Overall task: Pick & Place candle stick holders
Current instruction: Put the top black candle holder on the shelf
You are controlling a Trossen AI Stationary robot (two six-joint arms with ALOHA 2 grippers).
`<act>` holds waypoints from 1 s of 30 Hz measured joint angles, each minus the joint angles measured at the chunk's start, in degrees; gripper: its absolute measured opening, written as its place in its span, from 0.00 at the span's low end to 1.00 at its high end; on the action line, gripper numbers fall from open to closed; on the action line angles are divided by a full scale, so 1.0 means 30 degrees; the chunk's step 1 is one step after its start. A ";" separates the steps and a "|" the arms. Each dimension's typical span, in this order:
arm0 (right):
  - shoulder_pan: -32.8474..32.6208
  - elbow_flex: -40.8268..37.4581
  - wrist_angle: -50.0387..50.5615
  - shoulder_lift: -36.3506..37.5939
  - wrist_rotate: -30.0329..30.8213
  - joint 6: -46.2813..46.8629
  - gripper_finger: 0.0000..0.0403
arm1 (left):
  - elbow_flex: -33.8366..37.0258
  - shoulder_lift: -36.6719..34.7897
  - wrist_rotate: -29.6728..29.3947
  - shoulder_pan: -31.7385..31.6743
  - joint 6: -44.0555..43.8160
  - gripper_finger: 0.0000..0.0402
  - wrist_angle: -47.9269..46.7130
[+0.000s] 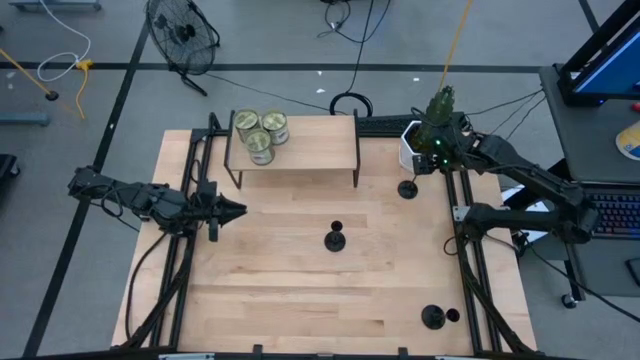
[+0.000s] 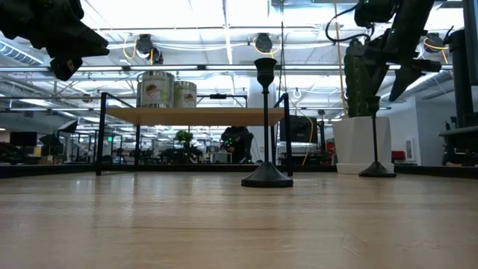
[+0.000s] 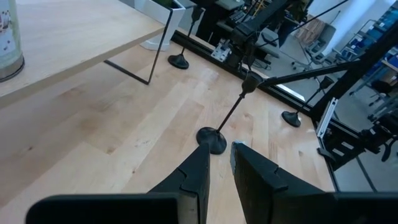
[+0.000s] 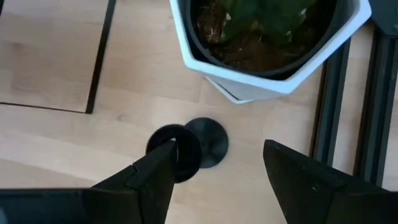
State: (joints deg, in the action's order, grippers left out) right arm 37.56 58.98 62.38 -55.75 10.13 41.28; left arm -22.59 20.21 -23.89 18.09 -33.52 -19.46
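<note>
Three black candle stick holders stand upright on their round bases on the wooden table: one in the middle, one at the far right, one at the near right. My right gripper hangs open above the far right holder, slanting down; the holder's cup top shows close beside one finger, apart from it. My left gripper waits over the table's left side, pointing at the middle holder, with only a narrow gap between its fingers and nothing in it.
A low wooden shelf on black legs stands at the far side and carries three greenish jars. A plant in a white pot stands right behind the far right holder. Black rails run along both table sides.
</note>
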 joint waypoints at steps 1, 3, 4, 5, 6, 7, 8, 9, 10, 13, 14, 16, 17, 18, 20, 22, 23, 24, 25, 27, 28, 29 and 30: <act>-0.0005 0.0000 -0.0062 -0.0034 -0.0040 0.0000 0.57 | 0.0000 0.0000 -0.0056 0.0000 0.0000 0.18 0.0000; 0.0000 0.0000 -0.0133 -0.0141 -0.0458 0.0000 0.57 | 0.0000 0.0000 -0.0063 0.0000 0.0000 0.18 0.0000; -0.0005 0.0000 -0.0126 -0.0222 -0.0467 0.0000 0.57 | 0.0000 0.0005 -0.0065 0.0000 0.0000 0.18 0.0000; -0.0005 0.0000 -0.0072 -0.0317 -0.0474 0.0000 0.57 | 0.0000 0.0007 -0.0063 0.0000 0.0000 0.18 0.0000; -0.0005 0.0000 -0.0039 -0.0422 -0.0467 0.0000 0.57 | 0.0000 0.0007 -0.0064 0.0000 0.0000 0.18 0.0000; -0.0005 0.0000 -0.0057 -0.0512 -0.0466 -0.0006 0.57 | 0.0000 0.0007 -0.0069 0.0000 -0.0007 0.18 0.0001; -0.0005 0.0000 -0.0080 -0.0611 -0.0459 -0.0012 0.57 | 0.0000 0.0007 -0.0066 0.0000 -0.0003 0.18 0.0000; -0.0005 0.0000 -0.0086 -0.0698 -0.0452 -0.0050 0.57 | 0.0000 0.0007 -0.0070 0.0000 0.0000 0.18 0.0003; -0.0005 0.0000 -0.0101 -0.0774 -0.0457 -0.0058 0.56 | 0.0000 0.0007 -0.0070 0.0000 0.0000 0.18 0.0000; -0.0005 0.0000 -0.0133 -0.0948 -0.0452 -0.0065 0.52 | 0.0000 0.0007 -0.0070 0.0000 0.0000 0.18 0.0000; -0.0005 0.0000 -0.0133 -0.0990 -0.0452 -0.0066 0.50 | 0.0000 0.0007 -0.0070 0.0000 0.0000 0.18 0.0002; -0.0005 0.0000 -0.0141 -0.1082 -0.0452 -0.0066 0.45 | 0.0000 0.0007 -0.0070 0.0000 0.0000 0.18 0.0003; -0.0005 0.0000 -0.0141 -0.1142 -0.0449 -0.0068 0.43 | 0.0000 0.0007 -0.0070 0.0000 0.0000 0.18 0.0000; -0.0005 0.0000 -0.0146 -0.1206 -0.0444 -0.0093 0.41 | 0.0000 0.0007 -0.0070 0.0000 0.0000 0.18 0.0000; -0.0005 0.0000 -0.0210 -0.1342 -0.0444 -0.0144 0.36 | 0.0000 0.0007 -0.0070 0.0000 0.0003 0.18 0.0000; -0.0005 0.0000 -0.0466 -0.1456 -0.0442 -0.0159 0.33 | 0.0000 0.0007 -0.0070 0.0000 0.0004 0.18 0.0000; -0.0005 0.0000 -0.0593 -0.1514 -0.0437 -0.0222 0.31 | 0.0000 0.0007 -0.0072 0.0000 0.0000 0.18 0.0000; -0.0005 0.0000 -0.0719 -0.1558 -0.0444 -0.0299 0.30 | 0.0000 0.0007 -0.0072 0.0000 0.0006 0.18 0.0000; -0.0005 0.0000 -0.0846 -0.1586 -0.0444 -0.0339 0.28 | 0.0000 0.0007 -0.0077 0.0000 0.0007 0.18 0.0000; -0.0005 0.0000 -0.0978 -0.1594 -0.0452 -0.0350 0.26 | 0.0000 0.0007 -0.0077 0.0000 0.0007 0.18 0.0000; -0.0005 0.0000 -0.0986 -0.1594 -0.0452 -0.0357 0.25 | 0.0000 0.0007 -0.0077 0.0000 0.0007 0.18 0.0000; -0.0005 0.0000 -0.1000 -0.1594 -0.0444 -0.0357 0.23 | 0.0000 0.0007 -0.0077 0.0000 0.0007 0.18 0.0000; -0.0005 0.0000 -0.1000 -0.1594 -0.0444 -0.0357 0.22 | 0.0000 0.0007 -0.0077 0.0000 0.0007 0.18 0.0000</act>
State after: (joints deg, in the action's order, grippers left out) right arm 37.54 58.98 59.37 -60.53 8.80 40.21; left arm -22.59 20.23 -24.12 18.09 -33.50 -19.46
